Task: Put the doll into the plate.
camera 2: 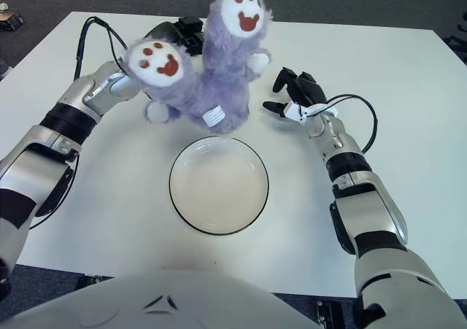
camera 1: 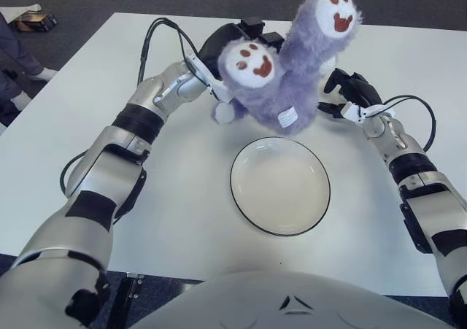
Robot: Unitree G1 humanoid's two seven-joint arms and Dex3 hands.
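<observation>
A purple plush doll (camera 1: 292, 81) with two white foot soles is held up in the air just beyond the far rim of the plate. My left hand (camera 1: 232, 43) is behind the doll's left side, mostly hidden by it, and its fingers are closed on the doll. My right hand (camera 2: 294, 93) is at the doll's right side with fingers spread, a small gap apart from the plush in the right eye view. The white plate (camera 1: 281, 190) with a dark rim lies empty on the table, below and in front of the doll.
The white table (camera 1: 182, 219) spreads all around the plate. Black cables loop from both wrists over the table (camera 1: 146, 48). Dark floor lies beyond the table, with a small object (camera 1: 33, 21) at the far left.
</observation>
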